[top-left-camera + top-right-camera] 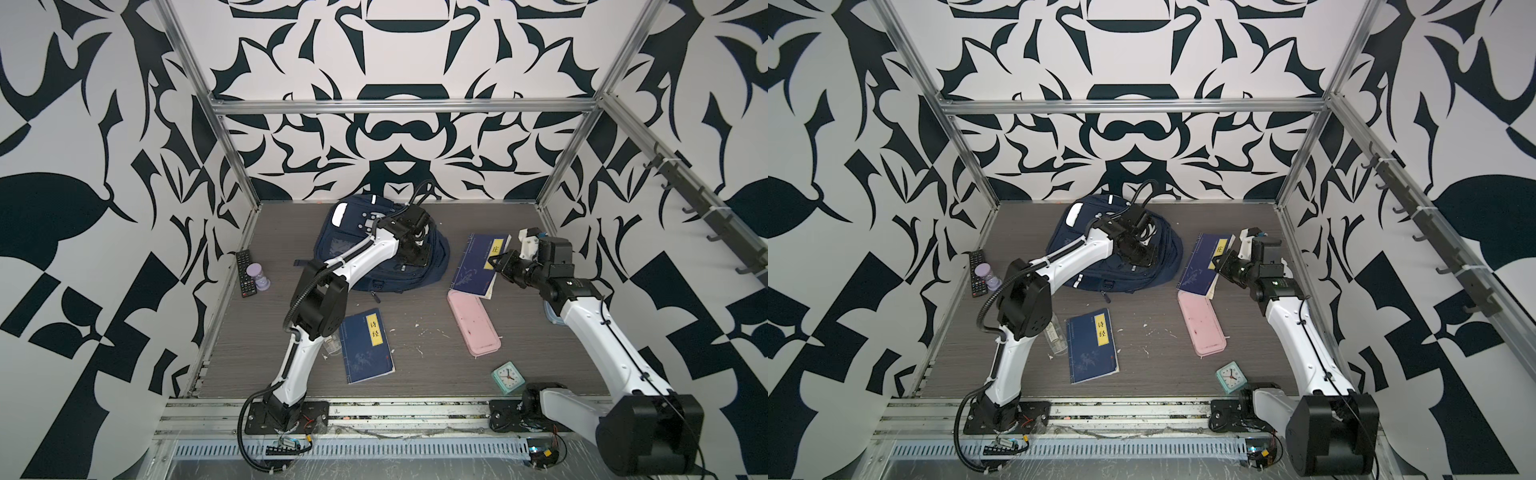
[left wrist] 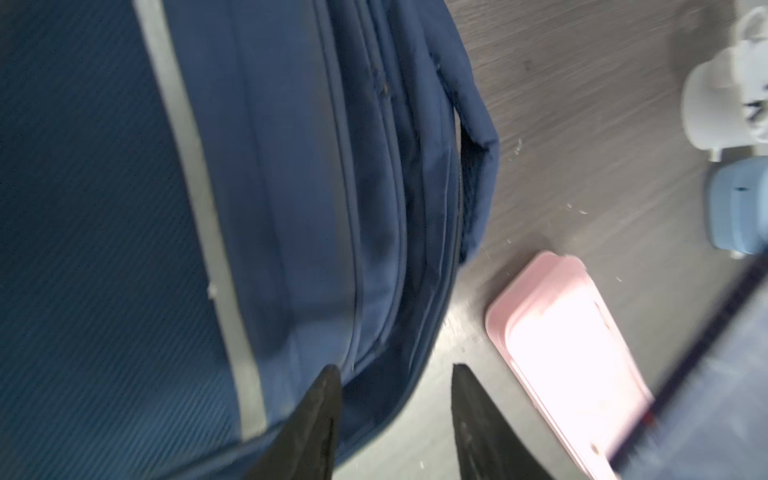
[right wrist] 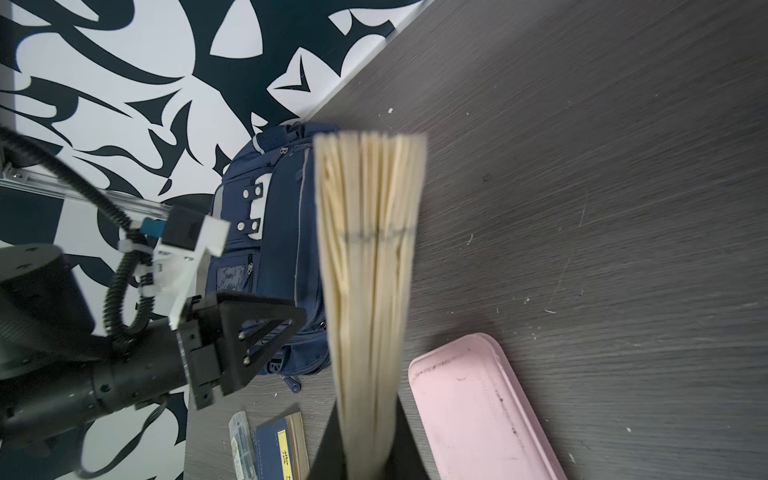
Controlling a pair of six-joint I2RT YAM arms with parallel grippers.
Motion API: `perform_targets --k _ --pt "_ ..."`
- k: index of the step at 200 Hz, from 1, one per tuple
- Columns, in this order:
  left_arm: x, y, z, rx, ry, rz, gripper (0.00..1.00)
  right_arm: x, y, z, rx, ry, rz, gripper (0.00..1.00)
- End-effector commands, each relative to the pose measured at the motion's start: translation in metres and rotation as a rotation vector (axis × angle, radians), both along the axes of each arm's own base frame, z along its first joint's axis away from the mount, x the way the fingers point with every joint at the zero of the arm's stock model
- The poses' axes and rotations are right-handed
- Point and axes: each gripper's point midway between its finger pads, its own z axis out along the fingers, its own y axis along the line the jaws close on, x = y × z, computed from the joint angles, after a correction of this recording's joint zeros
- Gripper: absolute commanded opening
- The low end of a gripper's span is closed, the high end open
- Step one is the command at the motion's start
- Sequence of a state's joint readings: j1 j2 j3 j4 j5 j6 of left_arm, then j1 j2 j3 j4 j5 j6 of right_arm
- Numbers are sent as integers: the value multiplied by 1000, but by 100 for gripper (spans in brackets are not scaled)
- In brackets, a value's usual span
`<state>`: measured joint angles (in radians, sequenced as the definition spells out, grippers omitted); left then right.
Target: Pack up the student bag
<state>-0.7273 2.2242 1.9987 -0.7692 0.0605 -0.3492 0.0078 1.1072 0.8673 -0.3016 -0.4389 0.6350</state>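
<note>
left claw (image 2: 393, 368): parted above student bag (image 2: 291, 166), blurred | right claw (image 3: 368, 415): grips book (image 3: 370, 249); pages blurred

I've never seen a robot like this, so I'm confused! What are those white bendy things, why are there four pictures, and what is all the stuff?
The white bendy things are two robot arms, each ending in a claw. Two pictures look down from above at the whole table. The other two come from small cameras on the arms' wrists. On the table lie a navy backpack, a blue book, a pink case, a small clock, a remote and a purple hourglass. The right claw is shut on a second blue book; its wrist picture shows the pages edge-on. The left claw is open above the backpack and seems to hold nothing.
</note>
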Motion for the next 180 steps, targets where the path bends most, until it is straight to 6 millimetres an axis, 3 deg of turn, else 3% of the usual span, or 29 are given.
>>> perform_targets --k 1,52,143,160,180 --pt "9 19 -12 184 -56 33 45 -4 4 21 3 -83 34 0" --pt "32 18 -11 356 -199 27 46 -12 7 13 7 -75 52 0" --pt "34 8 -49 455 -185 -42 46 -10 11 11 37 -70 62 0" --pt "35 11 -52 476 -192 -42 36 -11 11 9 42 -65 64 0" --pt "37 13 -46 489 -215 -39 9 -11 12 8 45 -65 67 0"
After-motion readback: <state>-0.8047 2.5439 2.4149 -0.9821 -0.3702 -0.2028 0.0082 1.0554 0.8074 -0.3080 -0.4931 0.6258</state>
